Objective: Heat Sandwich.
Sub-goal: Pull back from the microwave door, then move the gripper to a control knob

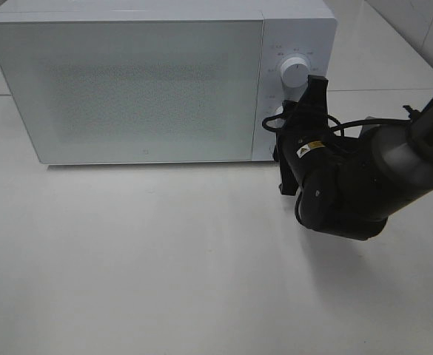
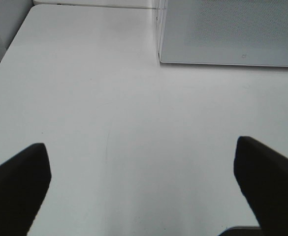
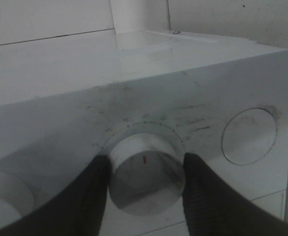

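The sandwich is out of view. The white microwave (image 1: 149,89) stands at the back of the table with its frosted door closed. My right gripper (image 1: 289,122) reaches to the control panel. In the right wrist view its two black fingers (image 3: 92,196) press against both sides of the lower dial (image 3: 146,172), so my right gripper (image 3: 144,161) is shut on that dial. My left gripper (image 2: 144,182) hangs open over bare white table, nothing between its fingers (image 2: 16,189); the exterior high view does not show it.
A second dial (image 1: 293,74) sits above the gripped one, and a round button (image 3: 248,136) lies on its other side. The right arm (image 1: 364,185) stretches over the table's right part. The microwave's front corner (image 2: 159,54) shows in the left wrist view.
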`<state>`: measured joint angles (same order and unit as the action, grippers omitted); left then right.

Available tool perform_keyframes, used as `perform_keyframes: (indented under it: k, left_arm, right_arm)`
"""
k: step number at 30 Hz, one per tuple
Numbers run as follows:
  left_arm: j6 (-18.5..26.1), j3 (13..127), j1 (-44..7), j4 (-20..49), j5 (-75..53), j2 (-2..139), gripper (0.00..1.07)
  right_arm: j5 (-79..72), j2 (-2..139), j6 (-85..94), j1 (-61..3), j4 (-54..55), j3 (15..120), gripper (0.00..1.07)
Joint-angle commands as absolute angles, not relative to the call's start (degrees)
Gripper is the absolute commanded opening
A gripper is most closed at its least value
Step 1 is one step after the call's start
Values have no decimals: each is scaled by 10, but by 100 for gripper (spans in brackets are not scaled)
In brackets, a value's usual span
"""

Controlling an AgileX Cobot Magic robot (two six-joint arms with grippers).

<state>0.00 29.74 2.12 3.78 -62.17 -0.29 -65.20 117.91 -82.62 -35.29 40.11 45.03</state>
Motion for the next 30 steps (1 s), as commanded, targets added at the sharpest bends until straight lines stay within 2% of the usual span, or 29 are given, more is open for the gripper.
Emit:
perform_keyframes:
  k: [1,5,7,8,9,18,21,30]
  left_arm:
    - [0,296,19,38,-613,-16,96]
    - [0,296,19,38,-613,-16,96]
    - [0,296,19,38,-613,-16,96]
    - [0,296,19,38,-613,-16,96]
    - [0,296,19,38,-613,-16,96]
    - [0,296,19,38,-613,-16,96]
    - [0,296,19,38,-613,-16,96]
    - [0,296,19,38,-613,-16,96]
  right_arm:
    - [-691,1172,-812,-348,394,458,22]
    - [-693,1172,-812,-348,394,458,27]
    - [-699,1172,-810,-348,394,458,32]
    - [-710,1172,-802,-348,396,458,38]
    - [-710,1172,-802,-348,396,458,38]
    - [-725,1172,-776,-348,398,458,74]
    - [-725,1172,-776,-348,391,458,77]
    - [-721,1172,-776,-348,367,458,76]
